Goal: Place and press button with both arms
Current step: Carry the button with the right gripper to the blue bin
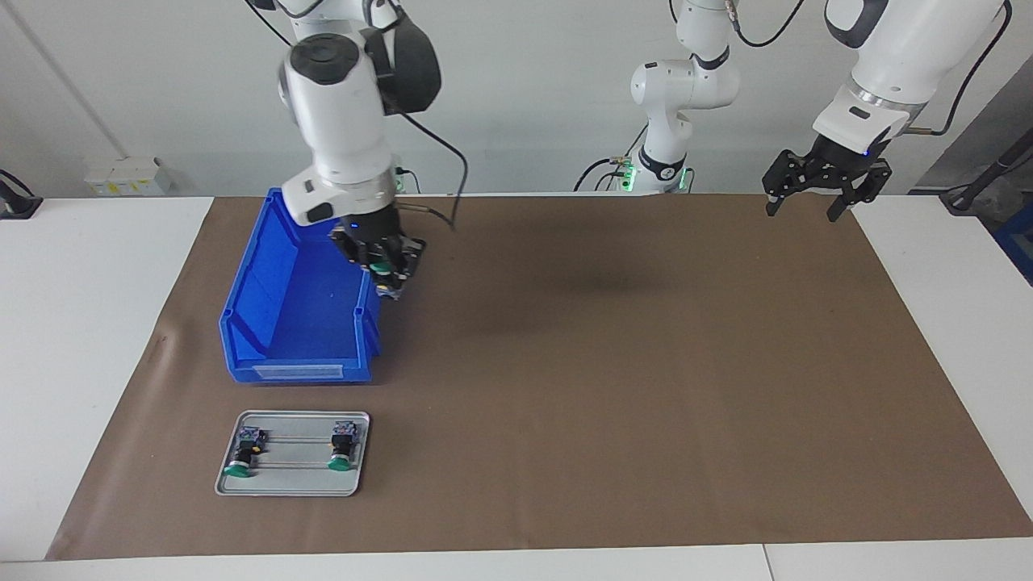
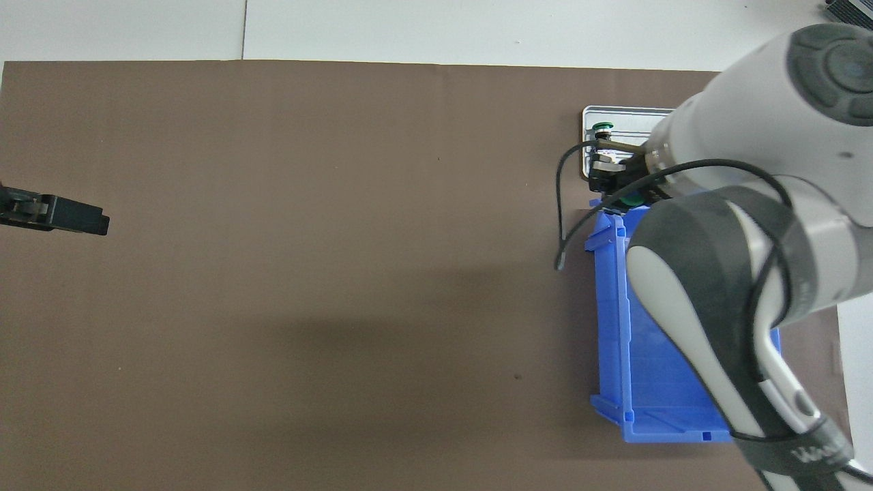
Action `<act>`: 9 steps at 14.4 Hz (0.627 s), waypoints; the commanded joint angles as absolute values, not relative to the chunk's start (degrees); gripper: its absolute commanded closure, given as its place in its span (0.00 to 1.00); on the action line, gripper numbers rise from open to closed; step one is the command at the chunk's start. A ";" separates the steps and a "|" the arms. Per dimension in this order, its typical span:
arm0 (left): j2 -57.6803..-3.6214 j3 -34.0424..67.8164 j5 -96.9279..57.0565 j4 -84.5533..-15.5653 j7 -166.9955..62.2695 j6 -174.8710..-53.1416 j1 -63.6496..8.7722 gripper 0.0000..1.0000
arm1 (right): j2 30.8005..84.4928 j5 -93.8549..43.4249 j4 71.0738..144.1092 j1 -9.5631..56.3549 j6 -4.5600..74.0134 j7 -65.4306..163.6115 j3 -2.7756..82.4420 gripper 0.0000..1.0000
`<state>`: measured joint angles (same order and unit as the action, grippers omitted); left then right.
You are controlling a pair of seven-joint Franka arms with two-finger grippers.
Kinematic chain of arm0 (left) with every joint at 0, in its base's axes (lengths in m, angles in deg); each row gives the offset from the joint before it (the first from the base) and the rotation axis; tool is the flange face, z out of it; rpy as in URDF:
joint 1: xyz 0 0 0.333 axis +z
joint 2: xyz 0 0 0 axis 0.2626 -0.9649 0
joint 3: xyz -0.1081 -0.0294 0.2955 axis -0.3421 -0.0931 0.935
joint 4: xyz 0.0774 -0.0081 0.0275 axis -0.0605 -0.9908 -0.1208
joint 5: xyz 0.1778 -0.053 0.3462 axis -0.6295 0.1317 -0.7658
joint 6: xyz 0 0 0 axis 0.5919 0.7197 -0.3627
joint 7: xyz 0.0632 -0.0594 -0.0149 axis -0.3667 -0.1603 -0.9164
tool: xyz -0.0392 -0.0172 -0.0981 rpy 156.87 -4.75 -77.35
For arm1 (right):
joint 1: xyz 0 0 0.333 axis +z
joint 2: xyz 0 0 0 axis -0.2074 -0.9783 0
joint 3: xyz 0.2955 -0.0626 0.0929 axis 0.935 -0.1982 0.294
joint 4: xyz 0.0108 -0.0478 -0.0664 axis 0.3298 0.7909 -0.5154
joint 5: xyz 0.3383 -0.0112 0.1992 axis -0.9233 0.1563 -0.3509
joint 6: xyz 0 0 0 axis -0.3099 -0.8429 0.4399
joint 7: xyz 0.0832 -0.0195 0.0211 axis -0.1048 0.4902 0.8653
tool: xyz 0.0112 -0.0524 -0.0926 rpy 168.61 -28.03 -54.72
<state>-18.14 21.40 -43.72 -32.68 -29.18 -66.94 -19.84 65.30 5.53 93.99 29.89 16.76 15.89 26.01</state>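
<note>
Facing view, read from the right arm's end of the table to the left arm's. A metal tray (image 1: 292, 480) lies on the brown mat (image 1: 613, 387), farther from the robots than the blue bin (image 1: 300, 303); on it two buttons (image 1: 242, 452) (image 1: 342, 449) lie on their sides, green caps pointing away from the robots, long axes running toward them. Above the bin's edge hangs the right gripper (image 1: 386, 274), its fingertips closed on a third button (image 2: 631, 200), whose green cap shows between them in the overhead view; which way its long axis points is too hidden to tell. The tray therefore lies away from the robots relative to this gripper, with the bin's open front between, and the right arm is plainly the nearer of the two to it. The middle of the mat carries only shadow. At the left arm's end, the left gripper (image 1: 811, 190) waits raised over the mat's edge, fingers spread wide and holding nothing, well apart from tray and bin.
</note>
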 commanded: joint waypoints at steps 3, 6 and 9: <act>-16.64 20.79 -43.75 -34.55 -29.10 -67.64 -18.83 0.00 | 73.50 5.20 113.82 18.66 28.88 35.27 27.18 1.00; -16.64 20.79 -43.75 -34.55 -29.10 -67.64 -18.83 0.00 | 74.40 5.20 125.72 17.86 40.24 35.99 27.18 1.00; -16.64 20.79 -43.75 -34.55 -29.10 -67.64 -18.83 0.00 | 73.26 4.41 129.69 16.02 44.90 37.14 27.27 1.00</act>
